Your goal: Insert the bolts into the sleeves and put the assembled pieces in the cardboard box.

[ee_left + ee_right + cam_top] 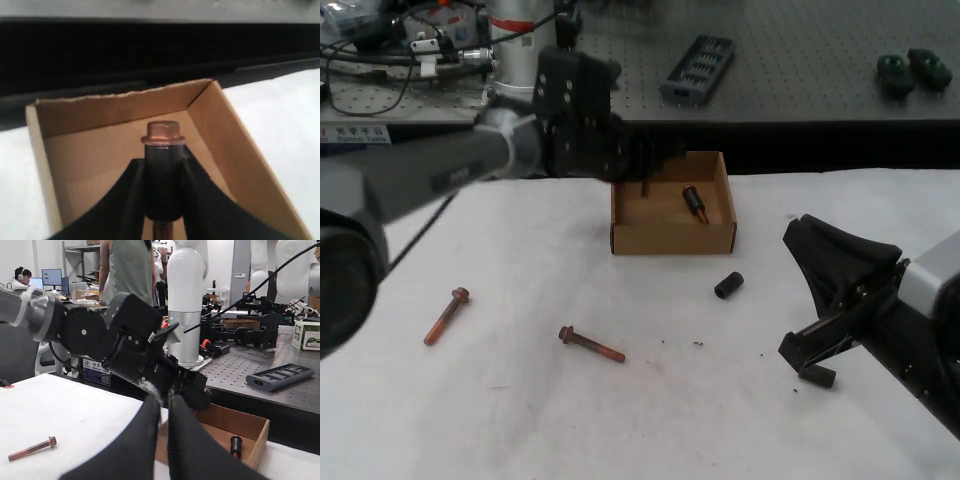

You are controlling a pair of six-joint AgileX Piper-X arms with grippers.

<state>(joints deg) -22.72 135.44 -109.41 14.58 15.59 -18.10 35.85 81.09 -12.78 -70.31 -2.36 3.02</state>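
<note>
Left gripper [163, 172] clamps the sleeved bolt [162, 150] over the box [225, 135]; dropped from seemingly high, it could bounce apart

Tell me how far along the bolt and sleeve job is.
Done: one assembled piece lies in the box. In hand: the left tool holds a second sleeved bolt over the box, not yet released. Left: two bolts and two sleeves lie loose on the cloth, one sleeve beside the right tool, so two more pairs to join and box.
</note>
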